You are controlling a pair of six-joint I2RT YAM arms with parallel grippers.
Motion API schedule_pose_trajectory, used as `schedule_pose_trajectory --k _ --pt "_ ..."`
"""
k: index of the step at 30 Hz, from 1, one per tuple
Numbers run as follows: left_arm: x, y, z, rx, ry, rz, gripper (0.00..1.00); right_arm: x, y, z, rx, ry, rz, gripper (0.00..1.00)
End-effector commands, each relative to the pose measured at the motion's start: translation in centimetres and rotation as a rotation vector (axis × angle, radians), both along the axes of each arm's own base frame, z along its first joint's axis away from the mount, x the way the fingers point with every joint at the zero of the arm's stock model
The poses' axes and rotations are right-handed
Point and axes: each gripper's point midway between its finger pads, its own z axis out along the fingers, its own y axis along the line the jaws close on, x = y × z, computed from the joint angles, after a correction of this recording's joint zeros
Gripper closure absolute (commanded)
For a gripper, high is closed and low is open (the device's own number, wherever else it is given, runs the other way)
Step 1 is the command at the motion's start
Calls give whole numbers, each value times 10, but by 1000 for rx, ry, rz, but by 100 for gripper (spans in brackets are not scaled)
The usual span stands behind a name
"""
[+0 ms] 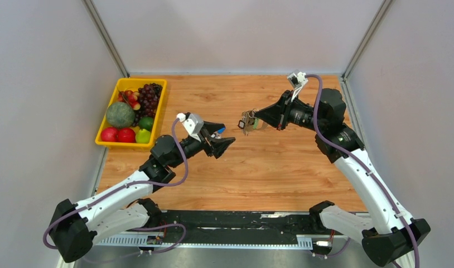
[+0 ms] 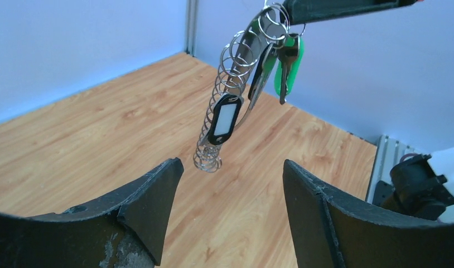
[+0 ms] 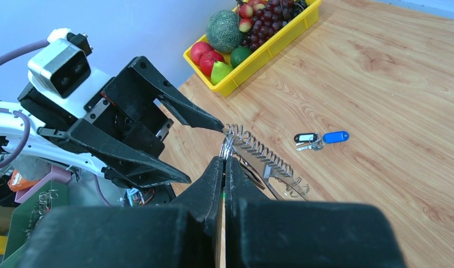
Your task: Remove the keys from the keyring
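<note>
My right gripper (image 1: 257, 118) (image 3: 224, 162) is shut on the top of the keyring (image 1: 248, 121) and holds it in the air over the table's middle. In the left wrist view the keyring (image 2: 227, 89) hangs as a chain of silvery rings. It carries a black-and-white tag (image 2: 223, 118), a green tag (image 2: 290, 70) and metal key blades. My left gripper (image 1: 227, 135) (image 2: 230, 187) is open and empty, just below and left of the chain's lower end. Keys with a blue tag (image 3: 335, 137) and a black-and-white tag (image 3: 305, 138) lie loose on the table.
A yellow basket (image 1: 159, 106) (image 3: 264, 47) of fruit stands at the back left. Grey walls enclose the wooden table (image 1: 280, 173) on three sides. The arm bases and a black rail (image 1: 230, 220) line the near edge.
</note>
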Motion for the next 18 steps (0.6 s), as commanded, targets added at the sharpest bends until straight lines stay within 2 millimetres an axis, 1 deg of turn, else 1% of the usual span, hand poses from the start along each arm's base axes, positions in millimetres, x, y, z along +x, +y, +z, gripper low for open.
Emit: schedule_pose_trajectory --k 1,4,7,18 --pt "2 -10 20 41 -164 -11 25 -6 3 27 49 -48 27 100" --pt "1 -15 18 82 -244 -19 27 -6 4 28 52 -47 30 100" --pt "9 -16 14 126 -289 6 27 -6 4 27 52 -46 35 100" --pt "20 -33 20 139 -309 -18 27 -9 6 23 57 -37 55 100"
